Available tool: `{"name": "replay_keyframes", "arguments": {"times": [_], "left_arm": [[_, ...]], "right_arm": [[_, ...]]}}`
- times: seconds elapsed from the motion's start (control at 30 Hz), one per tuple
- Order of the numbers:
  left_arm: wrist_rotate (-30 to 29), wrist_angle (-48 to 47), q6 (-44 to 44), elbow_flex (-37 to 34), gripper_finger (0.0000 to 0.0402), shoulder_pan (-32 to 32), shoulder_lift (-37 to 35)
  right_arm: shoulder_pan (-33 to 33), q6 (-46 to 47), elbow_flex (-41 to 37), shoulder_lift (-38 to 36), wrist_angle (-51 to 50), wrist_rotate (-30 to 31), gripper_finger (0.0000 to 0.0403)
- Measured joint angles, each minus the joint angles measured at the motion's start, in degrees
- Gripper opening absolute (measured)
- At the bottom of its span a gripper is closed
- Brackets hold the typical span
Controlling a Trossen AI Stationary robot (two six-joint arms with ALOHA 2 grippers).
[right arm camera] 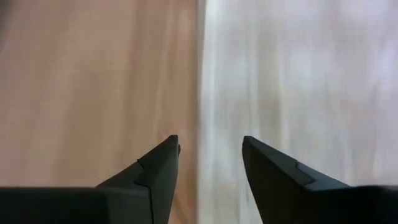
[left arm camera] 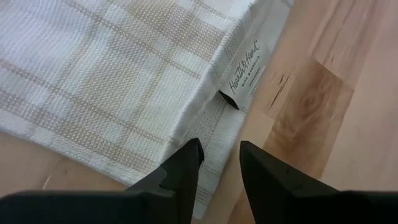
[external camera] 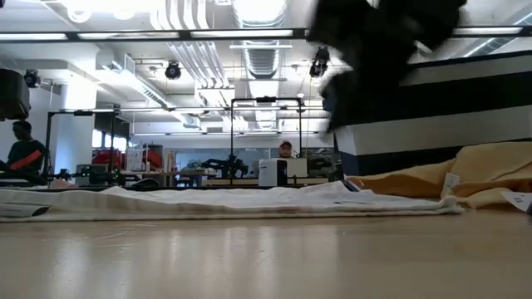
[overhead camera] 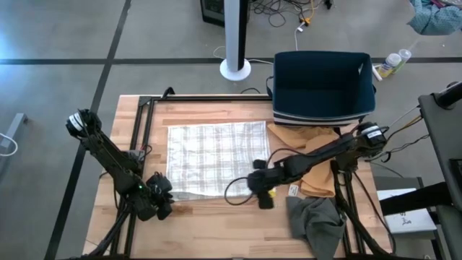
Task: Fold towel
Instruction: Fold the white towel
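Bare table point(overhead camera: 216, 220) lies open along the towel's point(overhead camera: 216, 159) near edge; a dark bin point(overhead camera: 323, 87) and heaped cloths point(overhead camera: 317, 170) crowd the right side.

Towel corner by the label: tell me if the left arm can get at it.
Probably yes. The left end effector hangs open right over the towel edge near the label, nothing between.

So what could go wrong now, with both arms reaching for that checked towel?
The left gripper hovers with open jaws over the near corner of the checked towel, right by its label; it might pinch only the label or the hem. The right gripper, also open, straddles the towel's edge and could close on bare table. The tan cloth lies against the towel's far side and might get dragged along.
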Motion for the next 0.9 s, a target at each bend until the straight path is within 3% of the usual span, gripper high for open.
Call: {"name": "replay_keyframes", "arguments": {"times": [0.13, 0.27, 0.67, 0.9], "left_arm": [[0.0, 0.04, 1.19, -0.03, 0.011, 0.03, -0.15], [0.0, 0.49, 2.62, -0.04, 0.0112, 0.05, -0.44], [0.08, 1.91, 5.91, 0.0, 0.0114, 0.07, -0.59], [0.04, 2.14, 6.29, 0.04, 0.0122, 0.05, -0.56]], "right_arm": [[-0.2, 1.72, 3.3, 6.99, 15.8, 2.75, 0.0169], [-0.45, 0.19, 12.47, 17.42, 21.57, 3.54, 0.0166], [-3.35, -1.32, 47.86, 46.02, 21.48, 3.9, 0.0177], [-3.54, -3.41, 58.55, 54.27, 13.42, 3.54, 0.0158]]}}
